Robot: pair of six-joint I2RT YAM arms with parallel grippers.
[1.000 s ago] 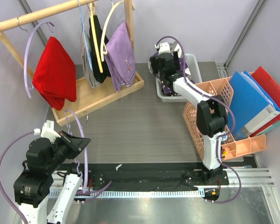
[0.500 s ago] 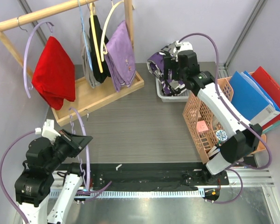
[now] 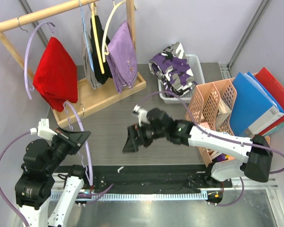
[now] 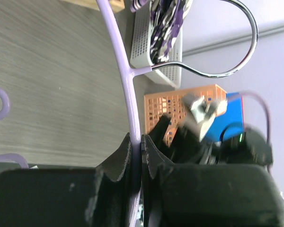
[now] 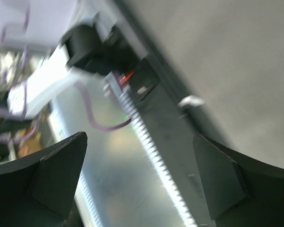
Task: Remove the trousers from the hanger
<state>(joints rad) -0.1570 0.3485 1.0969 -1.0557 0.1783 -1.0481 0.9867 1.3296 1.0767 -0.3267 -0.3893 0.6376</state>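
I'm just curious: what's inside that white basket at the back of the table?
A crumpled pair of purple, white and black camouflage trousers fills the white basket. Whatever lies beneath them is covered and cannot be seen.

Surface (image 3: 132, 118): grey wood-grain look, matt. Hanger (image 4: 131, 99): smooth lilac plastic, slight gloss; hook (image 4: 253, 35) shiny bare metal. Camo trousers (image 3: 175, 66): soft crumpled cloth. White basket (image 3: 170, 98): perforated plastic. Rack (image 3: 104, 97): pale unpainted wood. Left pincer (image 4: 136, 147): matt black plastic, kinda scuffed.
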